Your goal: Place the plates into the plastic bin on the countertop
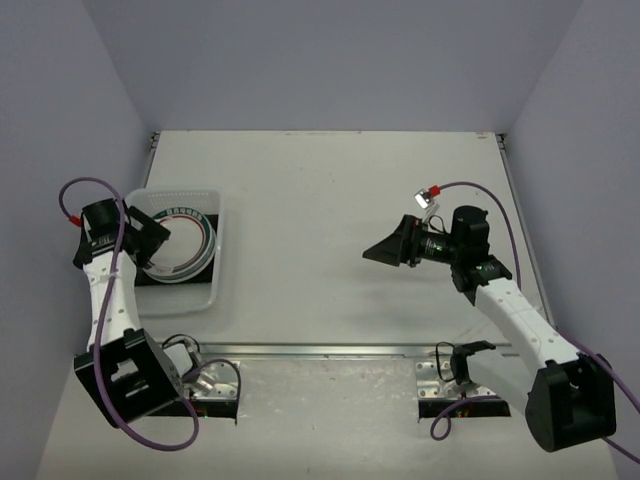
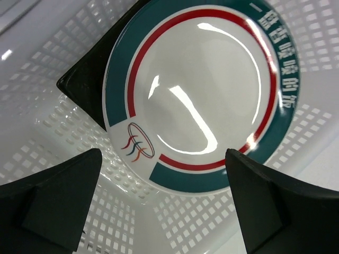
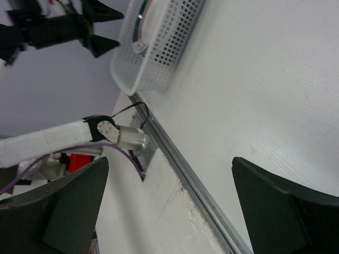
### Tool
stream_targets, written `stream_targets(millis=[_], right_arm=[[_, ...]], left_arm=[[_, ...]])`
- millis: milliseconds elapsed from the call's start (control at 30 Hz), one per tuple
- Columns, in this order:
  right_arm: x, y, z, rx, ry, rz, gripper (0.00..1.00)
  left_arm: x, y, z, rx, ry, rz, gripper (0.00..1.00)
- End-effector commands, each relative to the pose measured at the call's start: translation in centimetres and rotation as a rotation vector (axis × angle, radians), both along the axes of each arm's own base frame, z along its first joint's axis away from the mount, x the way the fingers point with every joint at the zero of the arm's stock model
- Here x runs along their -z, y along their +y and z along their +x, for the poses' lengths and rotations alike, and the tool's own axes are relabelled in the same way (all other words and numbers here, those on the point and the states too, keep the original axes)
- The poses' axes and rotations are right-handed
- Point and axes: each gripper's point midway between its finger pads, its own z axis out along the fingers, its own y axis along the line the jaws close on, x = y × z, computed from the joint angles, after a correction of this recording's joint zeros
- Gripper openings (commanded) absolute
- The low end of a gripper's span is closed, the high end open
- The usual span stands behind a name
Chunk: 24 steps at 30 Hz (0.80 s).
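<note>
The plastic bin (image 1: 217,262) stands at the left of the countertop (image 1: 330,190). In it lies a round white plate (image 1: 187,238) with a teal band and a red ring. In the left wrist view this plate (image 2: 196,90) rests on a dark square plate whose corner (image 2: 85,87) sticks out beneath it. My left gripper (image 1: 157,243) is open just over the bin's left side, jaws (image 2: 164,206) wide apart above the plate's edge and touching nothing. My right gripper (image 1: 372,254) is open and empty over the right half of the countertop, pointing left.
The bin's perforated walls (image 2: 185,222) rise close around the left fingers. The metal front edge (image 3: 180,169) of the countertop runs below the right gripper (image 3: 169,206). That view also shows the bin (image 3: 159,47) and the left arm's base mount (image 3: 119,135).
</note>
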Motion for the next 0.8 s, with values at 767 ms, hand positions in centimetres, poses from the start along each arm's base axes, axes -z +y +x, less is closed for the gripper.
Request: stream_targets(millis=[767], right_arm=[[-15.1, -19.9, -11.9, 0.684, -0.538, -0.768, 0.99]], left_arm=[[-23.5, -10.2, -9.6, 0.473, -0.801, 0.541, 1.0]])
